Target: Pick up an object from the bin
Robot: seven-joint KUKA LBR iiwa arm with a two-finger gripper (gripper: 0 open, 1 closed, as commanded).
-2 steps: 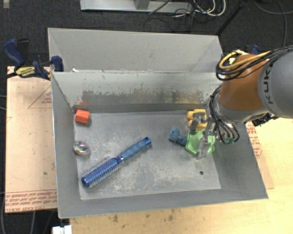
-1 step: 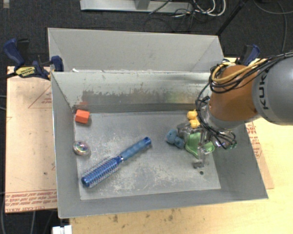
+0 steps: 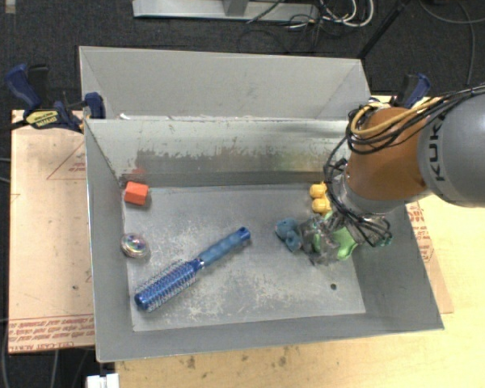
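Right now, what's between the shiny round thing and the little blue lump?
In the camera view, the handle end of the blue brush lies between the shiny round thing and the blue lump.

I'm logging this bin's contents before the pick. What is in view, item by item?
block: one, orange, far left of the floor.
round thing: one, silvery, left side, nearer than the block.
brush: one, blue, lying diagonally, left of centre.
lumpy thing: one, blue-grey, just left of the gripper.
yellow pieces: two, yellow, right side near the back wall.
green thing: one, green, at the gripper; kind unclear.
bin: one, grey metal.
gripper: one, dark, low at the green thing.
arm: one, orange and grey, from the right.
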